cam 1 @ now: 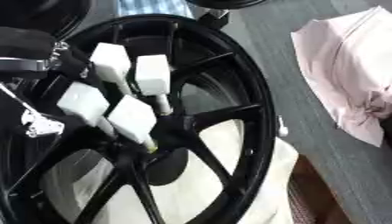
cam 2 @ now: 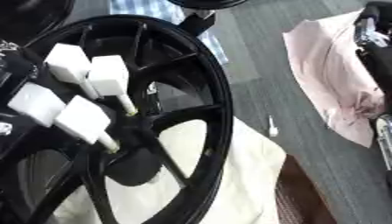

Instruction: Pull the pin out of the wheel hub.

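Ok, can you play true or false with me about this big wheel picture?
1. The wheel is black. True.
2. All the pins have been pulled out already. False: four white-headed pins stand in the wheel's middle.
3. The crumpled cloth on the right is blue. False: it is pink.
4. A small white piece lies on the grey surface beside the wheel's rim. True.
5. Nothing lies under the wheel. False: a white sheet shows beneath it and through the spokes.
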